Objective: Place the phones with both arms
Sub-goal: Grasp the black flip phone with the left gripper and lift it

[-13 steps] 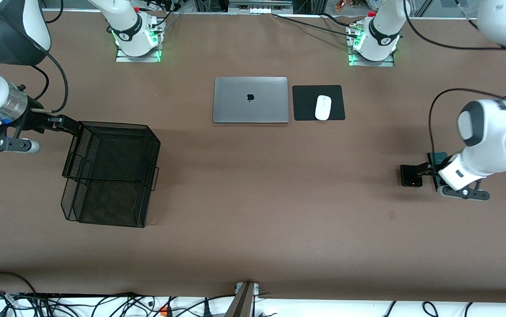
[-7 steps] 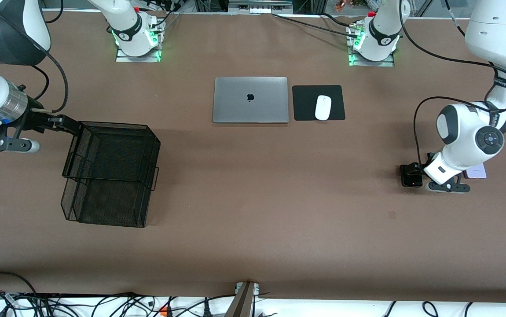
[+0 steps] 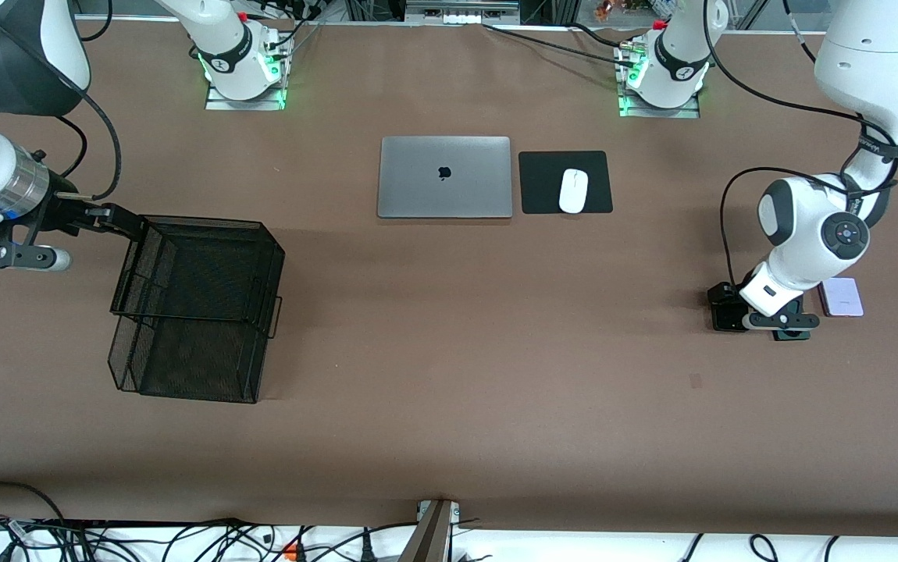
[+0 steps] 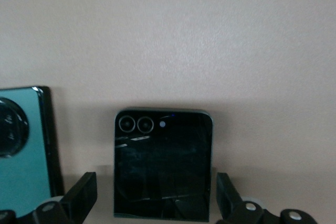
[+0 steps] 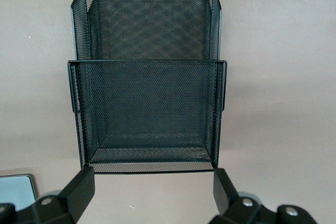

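The three phones lie in a row toward the left arm's end of the table. My left gripper [image 3: 730, 307] is low over the squarish black phone [image 3: 730, 318], open, with a finger on either side of it. In the left wrist view the black phone [image 4: 163, 166] sits between the left gripper's [image 4: 155, 199] fingers, with the dark green phone [image 4: 23, 153] beside it. In the front view the green phone [image 3: 791, 336] is mostly hidden under the wrist. The pale lilac phone [image 3: 842, 297] lies beside it. My right gripper [image 3: 109, 216] waits open and empty at the black mesh basket [image 3: 199, 304].
The right wrist view shows the two-tier mesh basket [image 5: 147, 77] just ahead of the right gripper [image 5: 152, 190]. A closed grey laptop [image 3: 444, 177] and a white mouse [image 3: 573, 190] on a black pad [image 3: 543, 183] lie between the arm bases.
The left arm's wrist has swung and drawn in over the black phone, uncovering the lilac phone. The right arm has not moved.
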Controlling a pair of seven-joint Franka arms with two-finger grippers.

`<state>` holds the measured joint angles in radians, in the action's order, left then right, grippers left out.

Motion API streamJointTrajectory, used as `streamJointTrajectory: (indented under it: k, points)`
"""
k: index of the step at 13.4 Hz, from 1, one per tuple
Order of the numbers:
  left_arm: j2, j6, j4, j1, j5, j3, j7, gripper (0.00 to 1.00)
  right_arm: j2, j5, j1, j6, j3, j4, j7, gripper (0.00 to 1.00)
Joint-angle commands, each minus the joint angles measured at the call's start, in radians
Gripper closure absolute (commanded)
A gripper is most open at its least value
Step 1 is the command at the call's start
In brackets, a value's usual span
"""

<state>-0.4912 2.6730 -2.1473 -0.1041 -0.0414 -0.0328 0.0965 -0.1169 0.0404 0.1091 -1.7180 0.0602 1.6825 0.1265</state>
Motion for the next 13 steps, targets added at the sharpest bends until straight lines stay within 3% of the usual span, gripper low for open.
streamJointTrajectory:
  k: [1,4,5,10,11,13]
  points:
    - [-0.013,0.053,-0.016,0.004,-0.006,0.002,-0.027,0.0,-0.006,-0.004,-0.006,0.018,-0.005,-0.02,0.007,0.0]
    - [-0.038,0.065,-0.01,0.004,-0.006,0.002,-0.034,0.0,-0.006,-0.004,-0.006,0.018,-0.005,-0.02,0.007,0.0]
    - [-0.044,0.067,-0.006,0.004,-0.005,0.004,-0.035,0.05,-0.006,-0.004,-0.006,0.018,-0.005,-0.018,0.007,0.0]
    - [-0.056,0.074,0.003,0.006,-0.003,0.004,-0.098,0.91,-0.006,-0.004,-0.006,0.018,-0.005,-0.018,0.007,0.0]
    - [-0.058,0.071,0.016,0.007,-0.003,0.004,-0.113,1.0,-0.006,-0.004,-0.006,0.018,-0.005,-0.018,0.007,0.0]
    - [-0.055,0.03,0.058,0.018,-0.003,0.005,-0.141,1.0,-0.006,-0.004,-0.006,0.018,-0.005,-0.018,0.007,0.0]
